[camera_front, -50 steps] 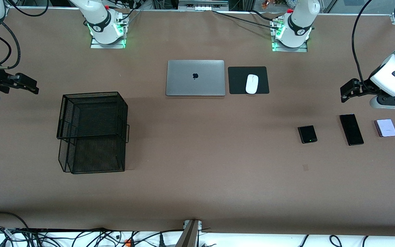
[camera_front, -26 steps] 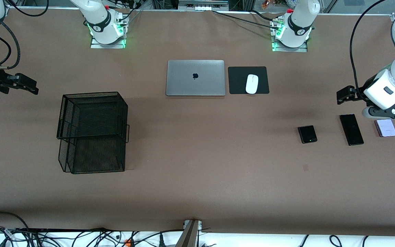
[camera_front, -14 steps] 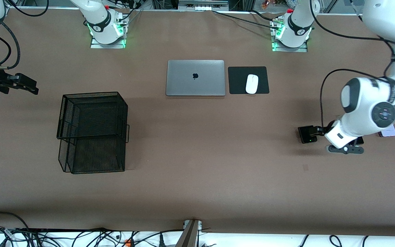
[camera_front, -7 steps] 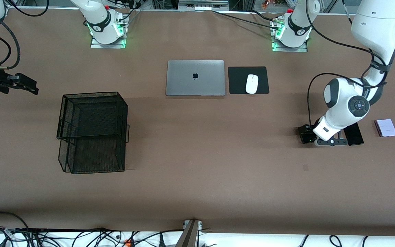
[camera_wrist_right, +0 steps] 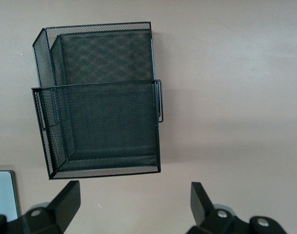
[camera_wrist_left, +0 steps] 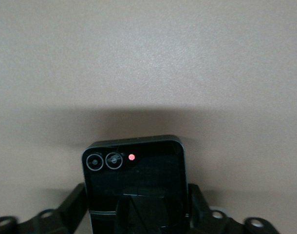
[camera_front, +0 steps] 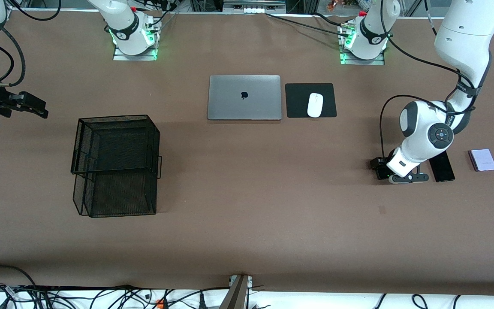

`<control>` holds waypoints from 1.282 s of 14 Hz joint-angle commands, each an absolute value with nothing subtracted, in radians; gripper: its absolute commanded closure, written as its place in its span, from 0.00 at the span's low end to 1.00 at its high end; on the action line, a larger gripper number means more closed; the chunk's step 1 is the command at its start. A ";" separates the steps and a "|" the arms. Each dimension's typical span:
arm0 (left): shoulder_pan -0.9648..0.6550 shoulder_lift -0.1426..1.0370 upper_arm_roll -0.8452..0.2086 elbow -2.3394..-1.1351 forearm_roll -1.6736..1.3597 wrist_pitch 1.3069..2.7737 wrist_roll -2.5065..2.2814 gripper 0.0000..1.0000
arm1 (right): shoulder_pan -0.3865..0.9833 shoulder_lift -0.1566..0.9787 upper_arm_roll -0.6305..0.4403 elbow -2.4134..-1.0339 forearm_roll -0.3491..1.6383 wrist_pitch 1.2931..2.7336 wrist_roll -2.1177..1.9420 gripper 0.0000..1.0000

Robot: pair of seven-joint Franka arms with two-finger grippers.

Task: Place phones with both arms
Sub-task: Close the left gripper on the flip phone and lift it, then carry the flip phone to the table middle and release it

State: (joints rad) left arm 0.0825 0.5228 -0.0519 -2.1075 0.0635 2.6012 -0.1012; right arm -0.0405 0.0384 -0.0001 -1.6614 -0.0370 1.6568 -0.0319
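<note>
The small squarish black phone [camera_wrist_left: 134,165] lies flat on the table toward the left arm's end; the left wrist view shows two lens rings and a red dot on it. My left gripper [camera_front: 382,168] is low over it and open, one finger on each side of the phone [camera_wrist_left: 136,191]. In the front view the gripper covers most of that phone. The long slim black slab [camera_front: 443,167] lies beside it, partly under the left arm. The pale lavender phone [camera_front: 483,159] lies closer to the table's end. My right gripper [camera_front: 32,107] waits open and empty [camera_wrist_right: 134,191] at the right arm's end.
A black wire mesh basket [camera_front: 116,165] stands toward the right arm's end and also shows in the right wrist view [camera_wrist_right: 102,122]. A closed grey laptop [camera_front: 244,97] and a white mouse [camera_front: 314,104] on a black pad [camera_front: 298,96] lie near the robots' bases.
The left arm has swung in from the table's end and come down over the small black phone, its fingers now on either side of it. The right arm has not moved.
</note>
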 commanded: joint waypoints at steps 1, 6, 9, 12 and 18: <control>0.086 0.514 -0.063 -2.109 0.035 2.600 -0.130 0.82 | -0.055 0.038 0.014 -1.654 -0.034 1.657 -0.020 0.00; 0.072 0.434 -0.153 -1.869 0.037 2.198 -0.133 0.82 | -0.055 0.038 0.014 -1.654 -0.034 1.657 -0.020 0.00; 0.002 0.475 -0.225 -1.653 0.037 1.979 -0.133 0.82 | -0.055 0.038 0.014 -1.655 -0.034 1.657 -0.020 0.00; -0.174 0.526 -0.227 -1.582 0.037 1.980 -0.228 0.82 | -0.055 0.040 0.014 -1.654 -0.034 1.658 -0.020 0.00; -0.497 0.796 -0.227 -1.376 0.025 2.205 -0.647 0.82 | -0.055 0.040 0.014 -1.654 -0.034 1.658 -0.020 0.00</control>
